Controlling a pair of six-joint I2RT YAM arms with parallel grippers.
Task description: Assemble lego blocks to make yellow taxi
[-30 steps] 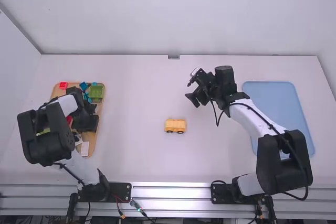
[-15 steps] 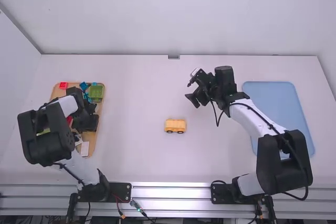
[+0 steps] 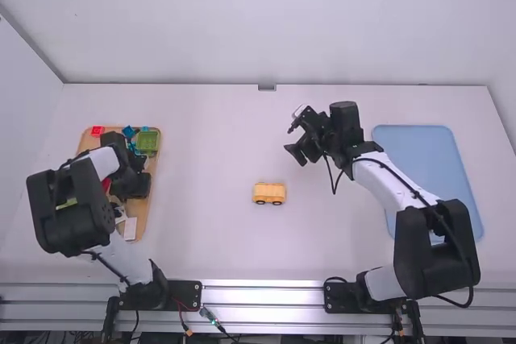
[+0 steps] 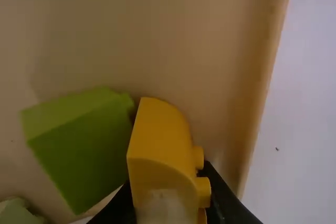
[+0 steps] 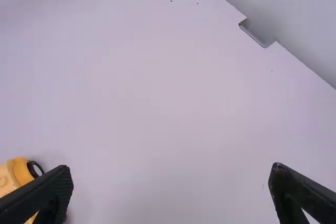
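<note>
The left gripper (image 3: pixel 135 188) pinches 1 yellow block (image 4: pixel 157 135), 9 o'clock from the toy car (image 3: pixel 269 191). The right gripper (image 3: pixel 292 136) gapes wide, at 1 o'clock.

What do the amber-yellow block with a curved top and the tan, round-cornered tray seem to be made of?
The amber-yellow curved block looks like smooth, slightly glossy plastic: it has moulded round studs and a pale sheen on its near face. The tan tray looks like matte wood, going by its warm brown colour, though wood-coloured plastic is possible.
</note>
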